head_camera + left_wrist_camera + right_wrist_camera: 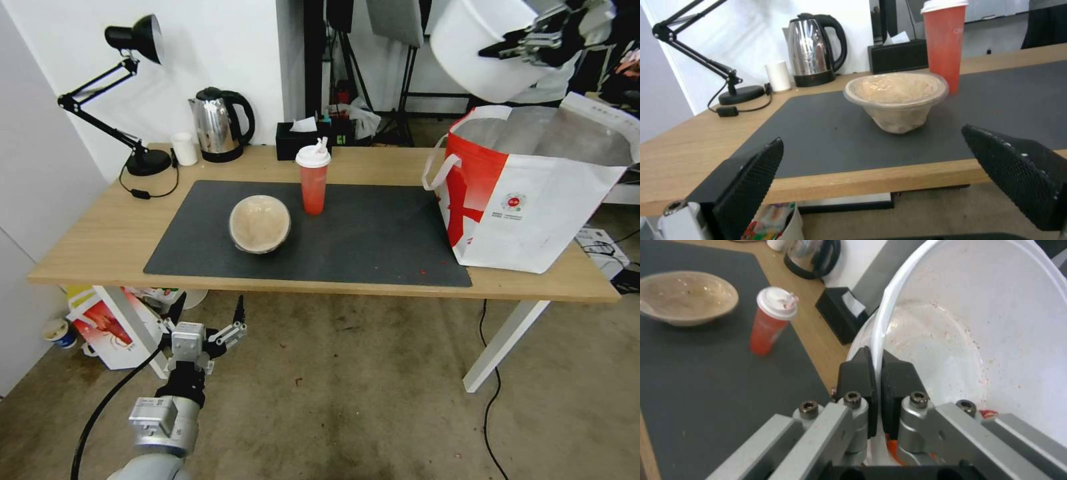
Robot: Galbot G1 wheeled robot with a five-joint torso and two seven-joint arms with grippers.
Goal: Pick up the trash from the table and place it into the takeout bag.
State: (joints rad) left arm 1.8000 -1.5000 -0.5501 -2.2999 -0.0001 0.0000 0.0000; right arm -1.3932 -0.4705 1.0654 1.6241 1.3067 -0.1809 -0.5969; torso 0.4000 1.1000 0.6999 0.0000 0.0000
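My right gripper is shut on the rim of the large white bowl, holding it tilted in the air above the open takeout bag at the table's right end. Close up, the right gripper pinches the rim, and red smears show inside the bowl. The beige bowl and the red lidded cup stand on the dark mat. Just off the table's front edge, my left gripper is held open, facing the beige bowl and the cup.
At the back of the light-wood table stand a black desk lamp, a small white cup, a steel kettle and a black tissue box. A smaller red-and-white bag sits under the table's left end. Cables lie on the floor at right.
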